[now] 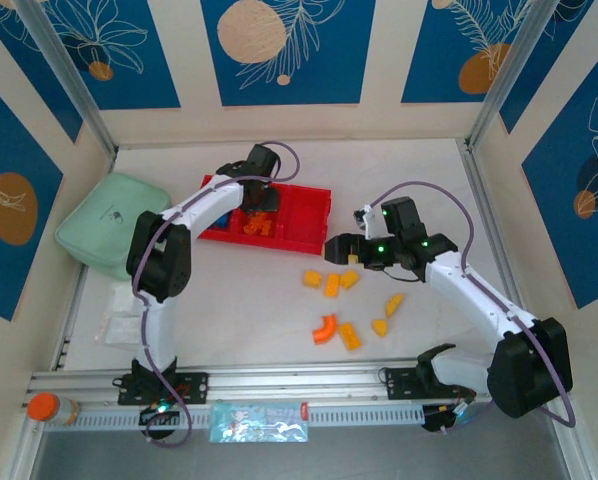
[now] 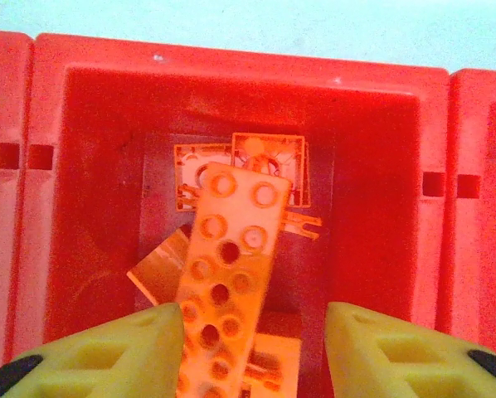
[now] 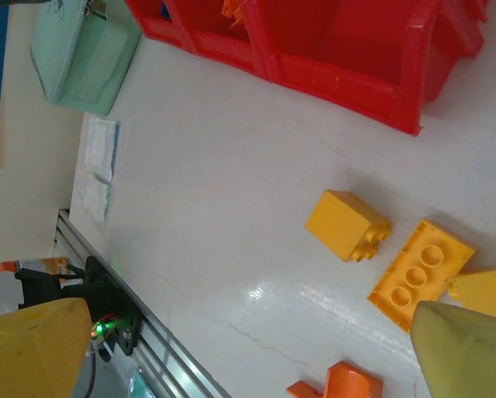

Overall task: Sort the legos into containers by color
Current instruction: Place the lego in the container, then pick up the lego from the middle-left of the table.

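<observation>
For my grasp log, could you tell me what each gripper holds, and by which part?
Nothing, it seems: the left gripper stands open around an orange plate, a gap on one side; the right gripper is open, empty.

The left gripper [image 2: 255, 330] points down at a tilt, far forward, jaws parted; the right gripper [image 3: 250, 348] hovers low, angled, jaws spread wide.
</observation>
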